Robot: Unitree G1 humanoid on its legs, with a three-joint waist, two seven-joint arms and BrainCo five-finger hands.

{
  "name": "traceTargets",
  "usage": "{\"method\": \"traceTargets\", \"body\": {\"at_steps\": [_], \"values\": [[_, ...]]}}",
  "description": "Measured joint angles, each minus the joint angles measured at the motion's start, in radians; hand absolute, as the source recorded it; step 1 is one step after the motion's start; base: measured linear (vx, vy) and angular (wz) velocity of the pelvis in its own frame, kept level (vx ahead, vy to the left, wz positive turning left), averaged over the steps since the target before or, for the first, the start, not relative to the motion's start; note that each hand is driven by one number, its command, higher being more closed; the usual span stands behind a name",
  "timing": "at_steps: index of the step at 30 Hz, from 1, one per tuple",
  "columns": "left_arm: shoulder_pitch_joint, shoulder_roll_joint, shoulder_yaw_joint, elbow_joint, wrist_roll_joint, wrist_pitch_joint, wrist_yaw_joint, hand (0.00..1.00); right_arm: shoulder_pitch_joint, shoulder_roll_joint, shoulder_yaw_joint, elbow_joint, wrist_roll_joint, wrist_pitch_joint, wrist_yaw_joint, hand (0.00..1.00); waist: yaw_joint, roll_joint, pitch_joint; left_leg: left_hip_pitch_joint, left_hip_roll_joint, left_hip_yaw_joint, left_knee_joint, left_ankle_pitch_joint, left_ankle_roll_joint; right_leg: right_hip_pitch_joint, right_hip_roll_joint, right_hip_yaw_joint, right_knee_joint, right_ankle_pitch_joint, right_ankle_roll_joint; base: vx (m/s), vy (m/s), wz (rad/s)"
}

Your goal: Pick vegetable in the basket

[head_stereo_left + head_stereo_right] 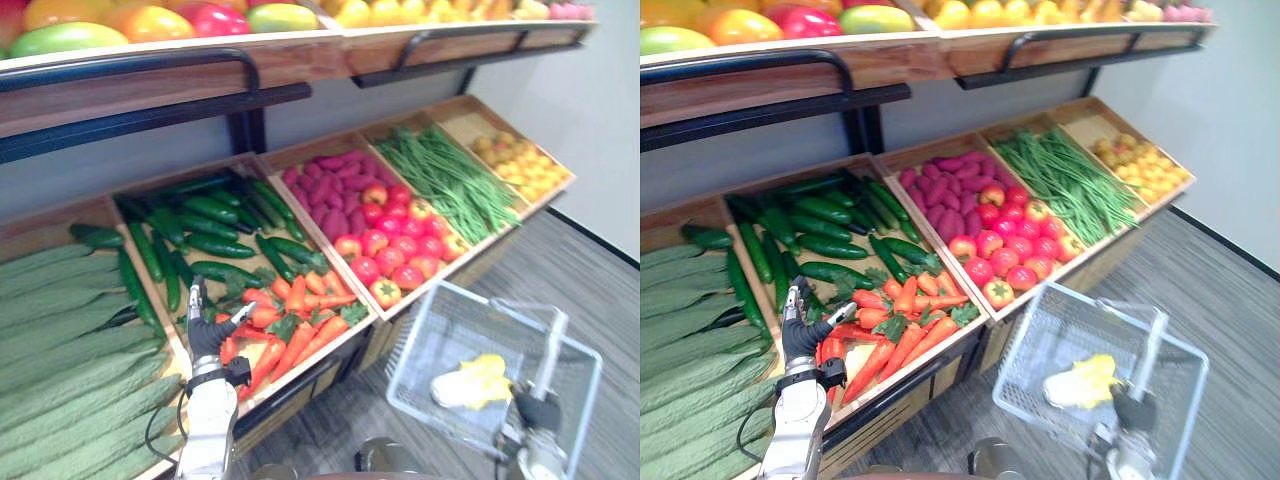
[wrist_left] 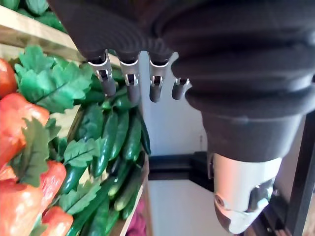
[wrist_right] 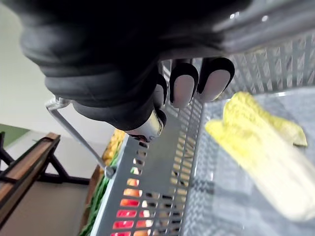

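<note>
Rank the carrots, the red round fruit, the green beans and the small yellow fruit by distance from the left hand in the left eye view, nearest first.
1. Carrots: right beside the left hand, in the same bin.
2. Red round fruit: next bin to the right.
3. Green beans: one bin further right.
4. Small yellow fruit: far right bin.

At lower left, the left hand [image 1: 208, 335] is over the carrots [image 1: 290, 345] with its fingers straight, beside cucumbers [image 1: 215, 238]. At lower right, the right hand [image 1: 538, 410] grips the handle of a plastic basket [image 1: 418, 335] holding a pale yellow cabbage [image 1: 470, 382].
</note>
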Motion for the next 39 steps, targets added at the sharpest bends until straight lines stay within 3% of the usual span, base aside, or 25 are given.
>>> {"method": "traceTargets", "body": {"at_steps": [1,3,5,9,13,17,24,29,30,31,32,34,35,39], "values": [[0.002,-0.01,-0.002,-0.001,0.0,-0.001,-0.002,0.0,0.02,-0.022,-0.018,0.001,0.009,0.003,-0.003,1.0,0.004,0.029,-0.002,-0.025,0.026,-0.018,0.002,0.001,-0.012,0.0,0.006,-0.046,-0.041,0.021,-0.011,0.12,-0.216,0.66],[-0.004,-0.012,-0.002,-0.001,0.0,-0.001,-0.004,0.0,0.029,-0.03,-0.031,0.003,0.018,0.005,-0.003,1.0,0.003,0.058,-0.004,-0.053,0.063,-0.038,-0.012,0.018,-0.041,0.003,0.016,-0.11,-0.111,0.074,-0.024,0.03,-0.101,0.36],[-0.024,-0.008,-0.009,0.001,0.009,-0.001,-0.009,0.0,0.04,-0.02,-0.035,0.019,0.02,0.005,-0.003,1.0,-0.001,0.057,-0.004,-0.063,0.095,-0.05,-0.037,0.043,-0.069,0.023,0.018,-0.171,-0.16,0.112,-0.048,0.01,-0.121,0.54],[-0.069,0.056,-0.058,0.009,0.039,-0.001,-0.03,0.0,0.041,-0.021,-0.056,0.079,0.03,0.005,0.003,1.0,-0.007,0.049,-0.002,-0.076,0.165,0.052,-0.062,0.076,-0.103,0.059,0.015,-0.253,-0.19,0.121,-0.058,-0.06,-0.087,0.55],[-0.079,0.111,-0.061,0.037,0.077,0.0,-0.03,0.0,0.025,-0.021,-0.023,0.081,0.032,0.005,0.016,1.0,-0.007,0.044,-0.005,-0.08,0.193,0.133,-0.105,0.079,-0.108,0.064,0.008,-0.241,-0.244,0.138,-0.037,-0.1,0.007,-0.02],[-0.116,0.154,-0.066,0.094,0.13,0.004,-0.035,0.0,0.007,-0.021,0.006,0.083,0.04,0.005,0.035,1.0,-0.012,0.039,-0.008,-0.075,0.209,0.176,-0.198,0.127,-0.104,0.06,0.004,-0.216,-0.304,0.144,-0.026,-0.07,0.007,0.01],[-0.151,0.205,-0.085,0.163,0.301,0.031,-0.049,0.0,-0.042,-0.023,0.057,0.134,0.039,0.004,0.055,1.0,-0.024,0.029,-0.011,-0.038,0.235,0.224,-0.333,0.187,-0.111,0.055,0.024,-0.168,-0.364,0.155,-0.01,-0.03,-0.03,-0.08],[-0.204,0.248,-0.115,0.21,0.396,0.046,-0.042,0.0,-0.068,-0.036,0.097,0.152,0.039,0.003,0.069,1.0,-0.023,0.03,-0.012,-0.04,0.255,0.261,-0.383,0.188,-0.111,0.027,0.046,-0.133,-0.383,0.155,-0.009,0.0,-0.041,-0.14],[-0.226,0.254,-0.123,0.225,0.411,0.049,-0.033,0.0,-0.079,-0.04,0.107,0.152,0.039,0.002,0.071,1.0,-0.021,0.041,-0.006,-0.045,0.277,0.277,-0.394,0.191,-0.11,0.008,0.063,-0.122,-0.357,0.158,-0.012,0.01,-0.066,-0.17],[-0.238,0.262,-0.129,0.235,0.414,0.05,-0.028,0.0,-0.086,-0.041,0.11,0.152,0.039,0.002,0.071,1.0,-0.025,0.046,-0.001,-0.049,0.285,0.284,-0.394,0.202,-0.12,-0.02,0.076,-0.106,-0.297,0.165,-0.031,0.05,-0.065,0.08],[-0.272,0.272,-0.145,0.256,0.43,0.056,-0.025,0.0,-0.083,-0.041,0.123,0.154,0.039,0.0,0.07,1.0,-0.031,0.013,-0.006,-0.052,0.278,0.293,-0.401,0.226,-0.152,-0.031,0.069,-0.086,-0.248,0.158,-0.042,0.03,-0.069,0.15],[-0.31,0.268,-0.167,0.283,0.431,0.068,-0.02,0.0,-0.102,-0.061,0.125,0.158,0.039,-0.002,0.068,1.0,-0.033,0.013,-0.002,-0.072,0.281,0.304,-0.369,0.248,-0.171,-0.044,0.074,-0.092,-0.273,0.163,-0.049,0.01,-0.044,-0.19],[-0.365,0.246,-0.18,0.335,0.435,0.08,-0.001,0.0,-0.14,-0.09,0.152,0.151,0.039,-0.01,0.07,1.0,-0.028,0.034,0.01,-0.12,0.285,0.327,-0.271,0.246,-0.168,-0.047,0.086,-0.087,-0.326,0.176,-0.028,-0.05,0.041,-0.65],[-0.459,0.203,-0.201,0.442,0.47,0.101,0.0,0.0,-0.168,-0.084,0.191,0.146,0.039,-0.026,0.072,1.0,-0.041,0.04,0.041,-0.126,0.296,0.34,-0.304,0.266,-0.158,-0.057,0.101,-0.066,-0.362,0.2,-0.026,-0.04,0.025,-0.21]]}}
